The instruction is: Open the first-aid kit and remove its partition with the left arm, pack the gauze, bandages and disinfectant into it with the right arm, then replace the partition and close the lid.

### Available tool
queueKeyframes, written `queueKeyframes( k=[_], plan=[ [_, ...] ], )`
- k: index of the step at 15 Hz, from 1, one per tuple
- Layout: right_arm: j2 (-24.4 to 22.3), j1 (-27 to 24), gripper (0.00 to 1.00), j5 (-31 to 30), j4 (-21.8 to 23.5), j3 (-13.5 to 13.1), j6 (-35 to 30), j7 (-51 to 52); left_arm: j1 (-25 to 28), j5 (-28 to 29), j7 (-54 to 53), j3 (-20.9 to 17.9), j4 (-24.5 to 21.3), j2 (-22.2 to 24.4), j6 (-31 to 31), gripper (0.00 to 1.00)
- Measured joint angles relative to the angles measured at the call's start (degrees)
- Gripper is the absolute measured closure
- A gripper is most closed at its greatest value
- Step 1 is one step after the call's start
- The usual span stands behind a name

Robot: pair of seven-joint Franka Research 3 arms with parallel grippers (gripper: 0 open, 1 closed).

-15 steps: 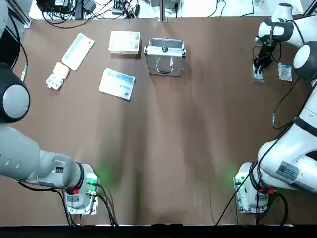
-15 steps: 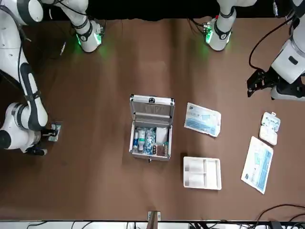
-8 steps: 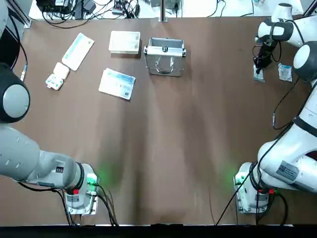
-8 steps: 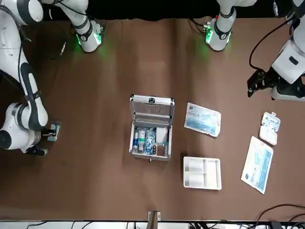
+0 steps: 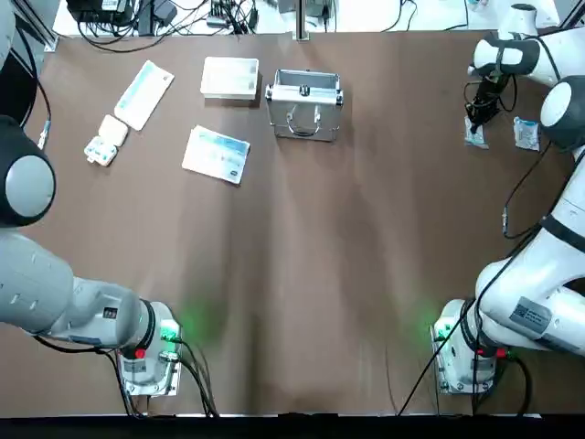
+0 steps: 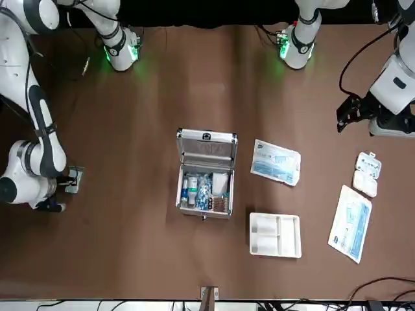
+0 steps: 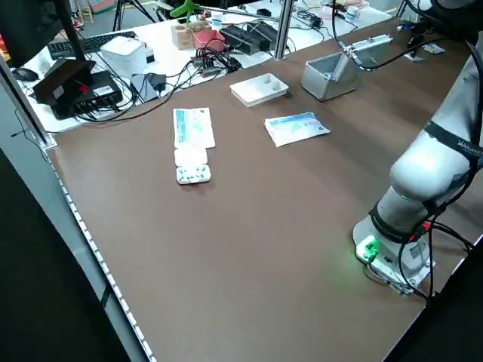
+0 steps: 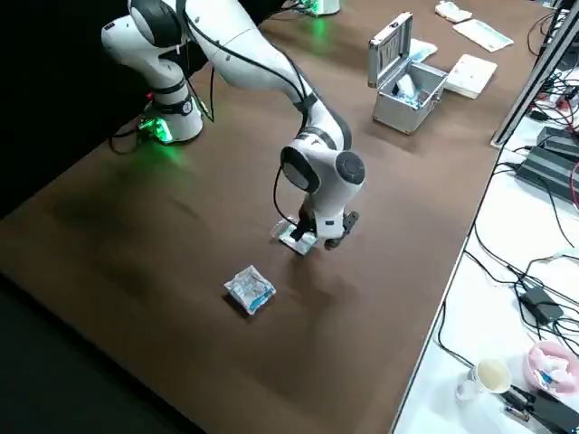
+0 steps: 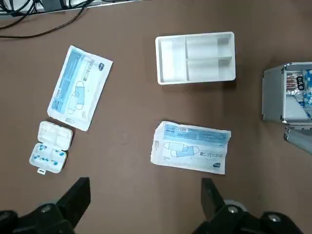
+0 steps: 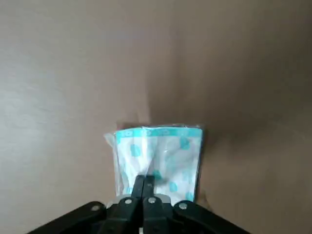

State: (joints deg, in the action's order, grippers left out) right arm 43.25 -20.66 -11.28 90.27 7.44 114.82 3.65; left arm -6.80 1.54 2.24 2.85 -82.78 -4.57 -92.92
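At the table's right edge, right end effector (image 10: 144, 187) pinches a gauze packet (image 10: 158, 158).

The right gripper (image 5: 474, 123) now sits a little farther from the robot's base than a second ago, its fingers pinched together on the edge of a small white-and-teal packet (image 10: 158, 158). The packet has shifted with it, ending slightly farther from the crumpled packet (image 5: 526, 133) beside it.

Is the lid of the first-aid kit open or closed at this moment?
Open. In the front view the lid stands raised behind the case, supplies showing inside. The partition lies out on the table beside it.
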Motion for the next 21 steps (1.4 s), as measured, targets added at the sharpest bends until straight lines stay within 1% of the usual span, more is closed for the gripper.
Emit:
queueKeyframes(
  k=[2, 3, 4, 6, 12, 14, 15, 16, 19, 21],
  plan=[
    [-0.11, 0.39, 0.99, 0.07, -0.74, 1.85, -0.36, -0.09, 0.01, 0.0, 0.0, 0.0, -0.15, -0.01, 0.02, 0.0],
    [-0.33, 0.63, 0.99, 0.32, -1.38, 3.12, -1.66, -0.39, 0.02, 0.0, 0.0, 0.0, -0.27, -0.03, 0.03, 0.0],
    [-1.16, 1.11, 0.99, 1.41, -2.68, 5.89, -4.16, -2.89, 0.02, 0.0, -0.08, 0.0, -0.55, -0.15, 0.06, 0.0],
    [-2.14, 1.32, 0.99, 1.85, -3.39, 9.71, -5.09, -8.37, 0.03, 0.0, -0.23, 0.0, -0.73, -0.44, 0.07, 0.0],
    [-2.93, 1.92, 0.99, 2.04, -4.93, 24.15, -5.3, -30.03, -0.07, 0.0, -0.75, 0.07, -0.71, -0.61, 0.34, 0.0],
    [-2.96, 2.66, 0.99, 2.04, -5.9, 28.08, -5.15, -37.47, -0.1, -0.01, -0.76, 0.12, -0.6, -0.35, 1.3, 0.0],
    [-2.98, 3.75, 0.99, 2.22, -6.49, 29.2, -4.98, -40.58, -0.08, 0.0, -0.76, 0.12, -0.55, -0.08, 1.77, 0.0],
    [-2.98, 5.43, 0.99, 3.3, -7.36, 29.65, -4.45, -43.35, -0.02, 0.0, -0.76, 0.11, -0.51, 0.25, 2.1, 0.0],
    [-3.0, 11.75, 0.99, 6.79, -11.24, 29.86, -3.05, -49.24, 0.12, 0.0, -0.76, -0.01, -0.49, 1.29, 2.76, 0.0],
    [-3.0, 15.91, 0.99, 7.18, -12.68, 29.85, 0.19, -52.6, 0.17, -0.01, -0.76, -0.09, -0.49, 1.52, 2.93, 0.0]
  ],
)
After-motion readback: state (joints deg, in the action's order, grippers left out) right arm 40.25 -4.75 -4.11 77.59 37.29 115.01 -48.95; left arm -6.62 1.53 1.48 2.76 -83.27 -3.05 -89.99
